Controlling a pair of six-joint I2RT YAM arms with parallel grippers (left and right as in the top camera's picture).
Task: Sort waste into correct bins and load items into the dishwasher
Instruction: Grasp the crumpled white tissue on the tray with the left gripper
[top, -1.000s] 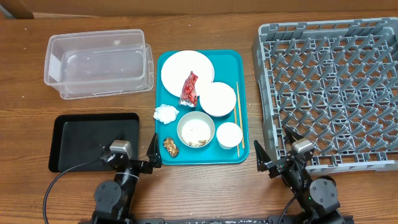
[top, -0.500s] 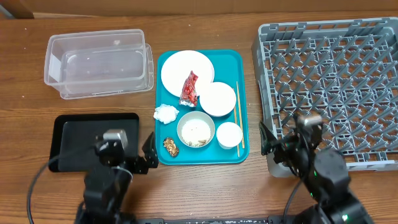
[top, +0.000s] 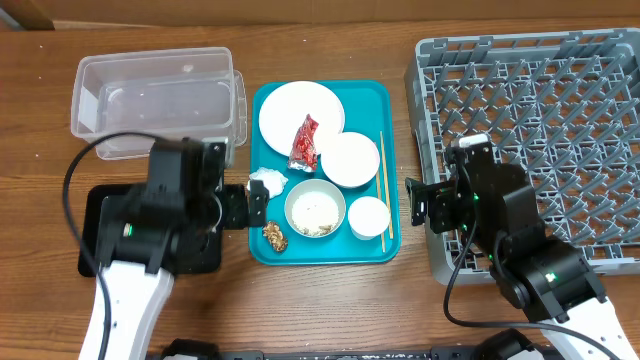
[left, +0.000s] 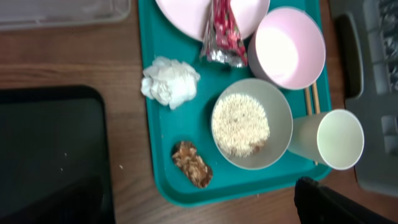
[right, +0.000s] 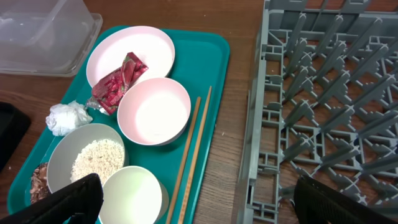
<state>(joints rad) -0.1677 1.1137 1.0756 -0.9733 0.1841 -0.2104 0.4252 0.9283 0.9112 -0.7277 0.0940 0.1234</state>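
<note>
Left gripper (top: 248, 206): fingers spread, holding nothing, at the left edge of the teal tray (top: 372, 95), near the tissue (left: 170, 82) and brown lump (left: 191, 163).

Right gripper (top: 418, 207): fingers wide apart, holding nothing, between the dish rack (top: 540, 100) and the cup (right: 132, 195) and chopsticks (right: 193, 149).

Step, as judged: a first pick. All waste and dishes lie on the teal tray, so the next move calls for a descent onto one piece.

Obscured: the left arm covers much of the black tray (top: 95, 230), and only one left finger is clear in the wrist view.

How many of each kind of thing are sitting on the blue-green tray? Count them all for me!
Plate: 1
Bowls: 2, the empty bowl and the rice bowl
Cup: 1
Chopsticks: 2
Red wrapper: 1
Tissue: 1
Brown food lump: 1
Total: 9
</note>
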